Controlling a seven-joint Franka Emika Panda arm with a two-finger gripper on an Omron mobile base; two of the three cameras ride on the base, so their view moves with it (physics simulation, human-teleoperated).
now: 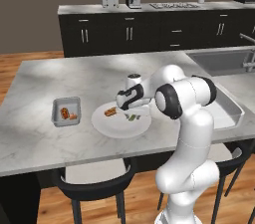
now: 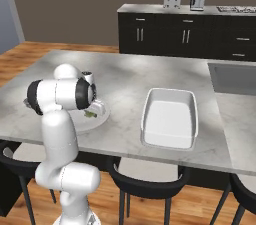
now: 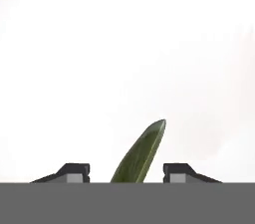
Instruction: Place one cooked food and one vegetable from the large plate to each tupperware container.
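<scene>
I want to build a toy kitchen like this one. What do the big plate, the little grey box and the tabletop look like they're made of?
Plate: looks like glazed ceramic or plastic, plain white and smooth; can't tell which.
Grey box: probably plastic or metal, with thin walls, rounded corners and a dull grey look.
Tabletop: looks like polished marble or stone, pale grey with soft cloudy veins and light patches shining on it.

White large plate (image 1: 117,124); grey container (image 1: 65,111); green vegetable (image 3: 142,154).
</scene>
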